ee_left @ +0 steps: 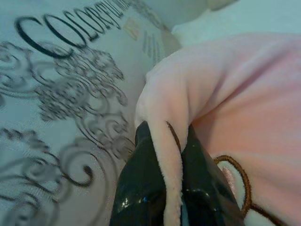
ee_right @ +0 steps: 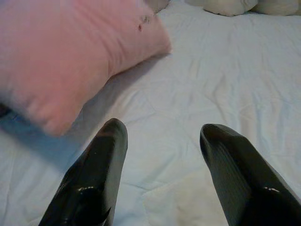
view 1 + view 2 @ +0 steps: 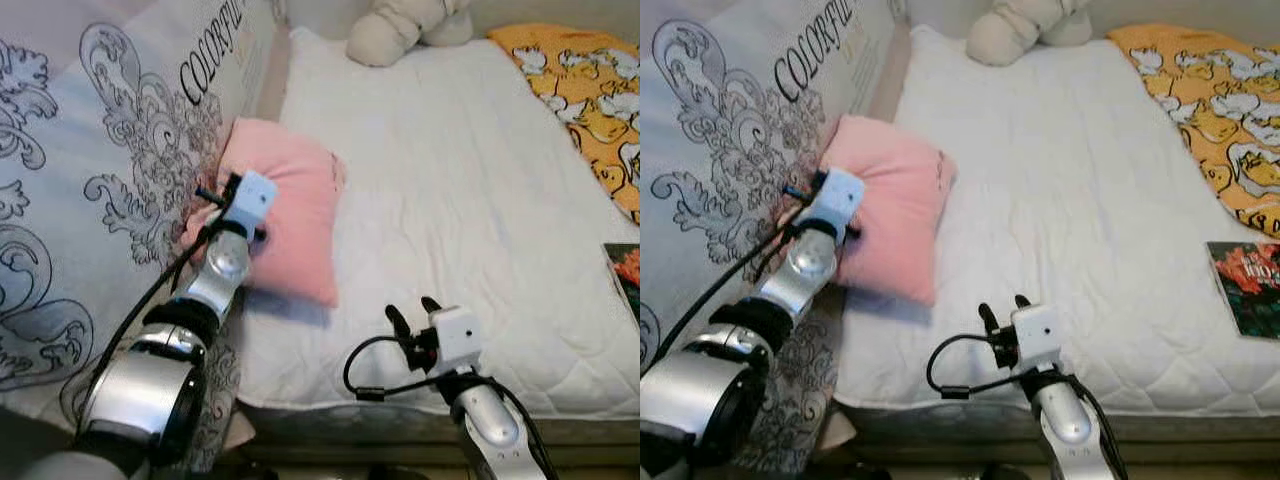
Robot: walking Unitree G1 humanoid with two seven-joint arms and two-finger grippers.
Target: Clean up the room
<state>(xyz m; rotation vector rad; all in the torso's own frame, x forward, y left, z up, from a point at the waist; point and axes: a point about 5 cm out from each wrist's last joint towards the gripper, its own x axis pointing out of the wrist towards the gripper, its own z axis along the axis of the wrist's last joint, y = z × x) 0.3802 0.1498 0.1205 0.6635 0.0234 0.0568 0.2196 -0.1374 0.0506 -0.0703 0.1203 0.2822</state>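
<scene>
A pink pillow [image 3: 290, 215] lies on the white bed [image 3: 470, 200] near its left edge, partly lifted against a patterned grey-white blanket [image 3: 100, 150]. My left gripper [image 1: 171, 141] is shut on the pillow's edge [image 1: 171, 155], with a fold of pink fabric pinched between the two black fingers. My right gripper [image 3: 412, 315] hovers open over the bed's front edge, to the right of the pillow [image 2: 70, 61], with nothing between its fingers [image 2: 101, 155].
A cream plush toy [image 3: 400, 30] rests at the head of the bed. An orange patterned blanket [image 3: 590, 90] covers the far right side. A book with a colourful cover [image 3: 1250, 285] lies near the right edge. The blanket printed with "COLORFUL" hangs along the left.
</scene>
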